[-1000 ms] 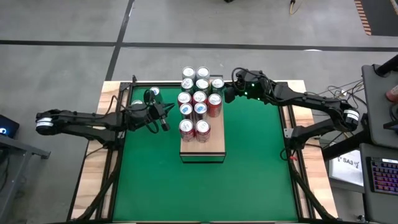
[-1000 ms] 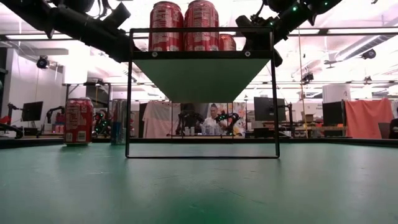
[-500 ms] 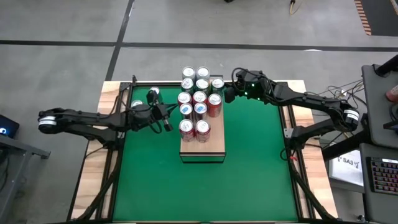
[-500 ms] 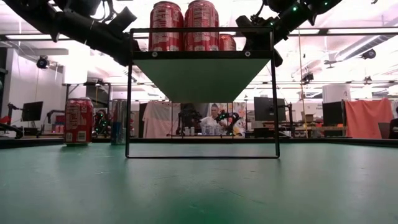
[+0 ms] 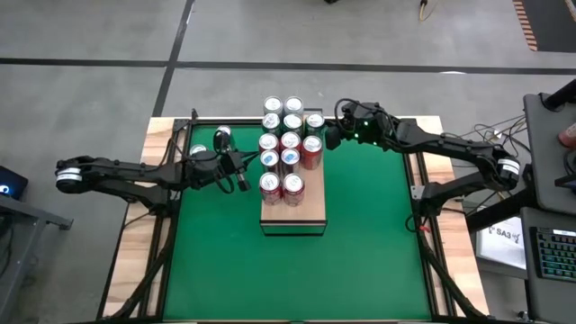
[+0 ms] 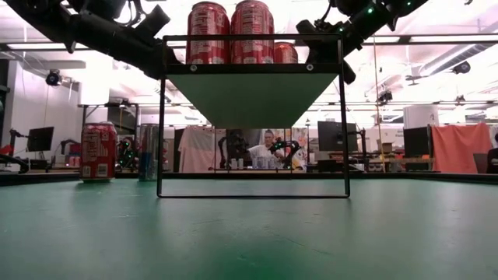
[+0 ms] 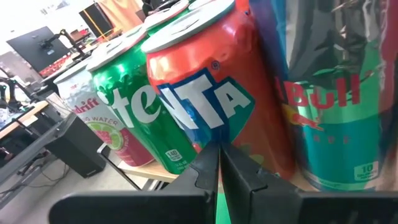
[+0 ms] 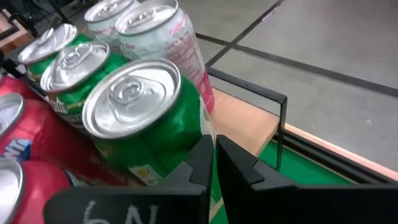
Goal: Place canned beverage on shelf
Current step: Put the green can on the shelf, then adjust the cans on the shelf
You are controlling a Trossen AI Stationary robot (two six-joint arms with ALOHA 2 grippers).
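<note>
On the green table (image 5: 360,234), at its middle, stands the shelf (image 5: 301,214), a long wooden board on a low dark frame, loaded at its far end with upright cans (image 5: 288,140) in close rows; the near end of the board is bare. Left gripper (image 5: 241,170): at the shelf's left side, level with the lower part of the cans, jaws clenched together on nothing; its wrist view shows the fingertips (image 7: 219,163) pressed shut just short of a red can (image 7: 211,93), with a green can (image 7: 134,106) and a teal can (image 7: 329,93) beside it. Right gripper (image 5: 328,137): at the shelf's far right corner, jaws likewise clenched and holding nothing, its tips just beside a green can (image 8: 146,121) at the frame's edge. Two further cans (image 5: 209,137) stand on the table off the shelf, beyond the left gripper; the low view shows a red one (image 6: 99,152) upright there.
</note>
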